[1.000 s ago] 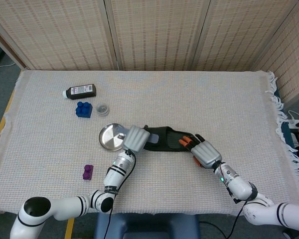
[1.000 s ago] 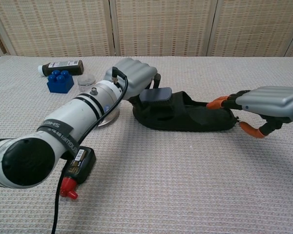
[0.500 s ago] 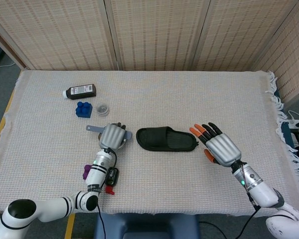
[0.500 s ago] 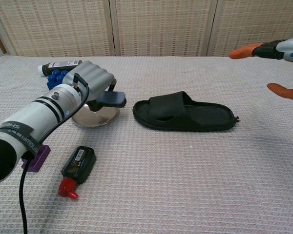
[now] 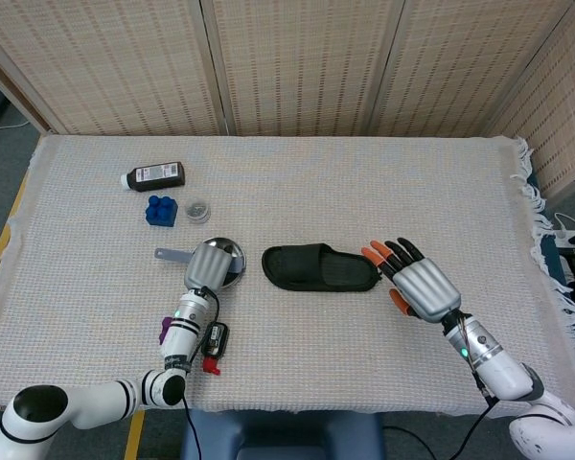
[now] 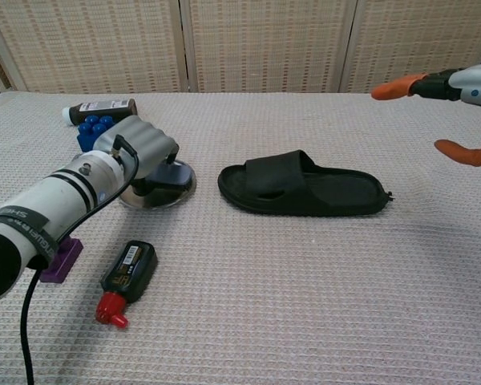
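A black slipper (image 5: pixel 321 268) (image 6: pixel 305 186) lies flat at the table's middle, and neither hand touches it. My left hand (image 5: pixel 208 265) (image 6: pixel 140 148) hovers over a round metal dish (image 5: pixel 232 261) (image 6: pixel 156 195) left of the slipper. Its fingers curl downward and hold a grey brush. Whether it touches the dish is unclear. My right hand (image 5: pixel 417 283) (image 6: pixel 457 88) is raised off the table just right of the slipper's heel. It holds nothing, and its orange fingertips (image 6: pixel 389 87) are spread.
At the back left lie a brown bottle (image 5: pixel 153 176) (image 6: pixel 100 108), a blue block (image 5: pixel 160 210) (image 6: pixel 92 132) and a small clear lid (image 5: pixel 198 208). A purple block (image 5: pixel 168 331) (image 6: pixel 60 261) and a small black bottle with a red cap (image 5: pixel 212 343) (image 6: pixel 128 273) sit near the front left.
The right hand has let go of the slipper, the left has taken the brush off it, and both have drawn away, the left toward the dish, the right up and outward. Since half a second ago the left has sunk over the dish.
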You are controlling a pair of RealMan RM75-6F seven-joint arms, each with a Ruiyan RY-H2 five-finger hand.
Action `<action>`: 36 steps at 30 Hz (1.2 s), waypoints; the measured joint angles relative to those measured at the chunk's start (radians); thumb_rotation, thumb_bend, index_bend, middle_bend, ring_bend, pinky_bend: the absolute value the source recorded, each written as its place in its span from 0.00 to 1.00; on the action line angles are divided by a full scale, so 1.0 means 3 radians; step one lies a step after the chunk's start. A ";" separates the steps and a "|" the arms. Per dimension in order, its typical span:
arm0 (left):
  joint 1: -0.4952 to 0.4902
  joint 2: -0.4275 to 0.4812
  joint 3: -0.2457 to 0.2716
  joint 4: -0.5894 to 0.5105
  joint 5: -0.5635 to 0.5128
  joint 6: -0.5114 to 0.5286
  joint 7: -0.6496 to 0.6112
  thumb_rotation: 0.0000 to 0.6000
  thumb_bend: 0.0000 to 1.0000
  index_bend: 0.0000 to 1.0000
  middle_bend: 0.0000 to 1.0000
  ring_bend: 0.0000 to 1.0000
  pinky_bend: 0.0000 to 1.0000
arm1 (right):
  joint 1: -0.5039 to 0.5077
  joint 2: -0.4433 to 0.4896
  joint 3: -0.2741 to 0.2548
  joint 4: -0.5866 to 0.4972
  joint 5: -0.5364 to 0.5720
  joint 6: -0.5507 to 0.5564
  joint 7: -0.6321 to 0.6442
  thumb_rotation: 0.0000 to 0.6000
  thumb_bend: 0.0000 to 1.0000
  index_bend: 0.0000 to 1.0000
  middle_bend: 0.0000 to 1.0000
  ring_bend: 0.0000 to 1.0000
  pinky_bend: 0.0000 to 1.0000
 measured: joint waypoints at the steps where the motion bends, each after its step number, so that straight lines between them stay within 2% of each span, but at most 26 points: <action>1: -0.0002 0.0013 -0.0001 -0.0022 -0.0035 -0.0024 0.0023 1.00 0.39 0.14 0.22 0.80 1.00 | -0.0003 0.0004 0.0002 -0.0004 0.0007 -0.0002 -0.0004 1.00 0.49 0.00 0.00 0.00 0.00; 5: -0.0013 0.0064 0.0003 -0.0090 -0.0158 -0.0086 0.0134 1.00 0.39 0.11 0.17 0.80 1.00 | -0.0021 0.0015 0.0019 -0.0019 0.0025 0.0005 -0.0013 1.00 0.49 0.00 0.00 0.00 0.00; 12: -0.0029 0.0108 0.0001 -0.0180 -0.0224 -0.0079 0.0188 1.00 0.39 0.10 0.15 0.80 1.00 | -0.0045 0.0030 0.0021 -0.0036 0.0024 0.0018 -0.0028 1.00 0.49 0.00 0.00 0.00 0.00; 18: 0.0006 0.0246 0.0029 -0.0558 -0.0060 0.0074 0.0096 1.00 0.39 0.09 0.14 0.79 1.00 | -0.0105 0.0046 0.0023 -0.0045 0.0000 0.0083 -0.0004 1.00 0.49 0.00 0.00 0.00 0.00; 20: 0.0030 0.0317 0.0046 -0.0732 0.0026 0.0151 0.0057 1.00 0.39 0.09 0.13 0.76 1.00 | -0.0132 0.0051 0.0017 -0.0048 -0.0009 0.0117 -0.0009 1.00 0.49 0.00 0.00 0.00 0.00; 21: 0.0044 0.0354 0.0055 -0.0813 0.0071 0.0189 0.0033 1.00 0.39 0.08 0.11 0.71 0.98 | -0.0158 0.0055 0.0010 -0.0053 -0.0016 0.0152 -0.0015 1.00 0.48 0.00 0.00 0.00 0.00; 22: 0.0071 0.0413 0.0070 -0.0932 0.0140 0.0240 -0.0013 1.00 0.39 0.08 0.10 0.66 0.95 | -0.0183 0.0059 0.0002 -0.0058 -0.0025 0.0186 -0.0022 1.00 0.47 0.00 0.00 0.00 0.00; 23: 0.0099 0.0467 0.0085 -0.1030 0.0201 0.0280 -0.0065 1.00 0.39 0.07 0.09 0.57 0.88 | -0.0214 0.0064 -0.0010 -0.0064 -0.0037 0.0230 -0.0032 1.00 0.45 0.00 0.00 0.00 0.00; 25: 0.0192 0.0619 0.0144 -0.1255 0.0365 0.0364 -0.0258 1.00 0.39 0.05 0.07 0.33 0.64 | -0.0313 0.0073 -0.0050 -0.0075 -0.0081 0.0373 -0.0064 1.00 0.41 0.00 0.00 0.00 0.00; 27: 0.0305 0.0777 0.0228 -0.1433 0.0528 0.0434 -0.0506 1.00 0.39 0.03 0.05 0.09 0.36 | -0.0452 0.0074 -0.0105 -0.0077 -0.0146 0.0576 -0.0097 1.00 0.36 0.00 0.00 0.00 0.00; 30: 0.0559 0.1060 0.0457 -0.1654 0.0890 0.0602 -0.1084 1.00 0.38 0.01 0.01 0.00 0.19 | -0.0728 0.0046 -0.0218 -0.0027 -0.0273 0.0948 -0.0131 1.00 0.30 0.00 0.00 0.00 0.00; 33: 0.0916 0.1300 0.0764 -0.1709 0.1375 0.0929 -0.1819 1.00 0.38 0.01 0.00 0.00 0.13 | -0.1072 -0.0036 -0.0353 0.0115 -0.0395 0.1333 -0.0121 1.00 0.27 0.00 0.00 0.00 0.00; 36: 0.1361 0.1448 0.1029 -0.1575 0.1787 0.1433 -0.2611 1.00 0.37 0.02 0.00 0.00 0.12 | -0.1382 -0.0161 -0.0462 0.0337 -0.0468 0.1622 -0.0078 1.00 0.27 0.00 0.00 0.00 0.00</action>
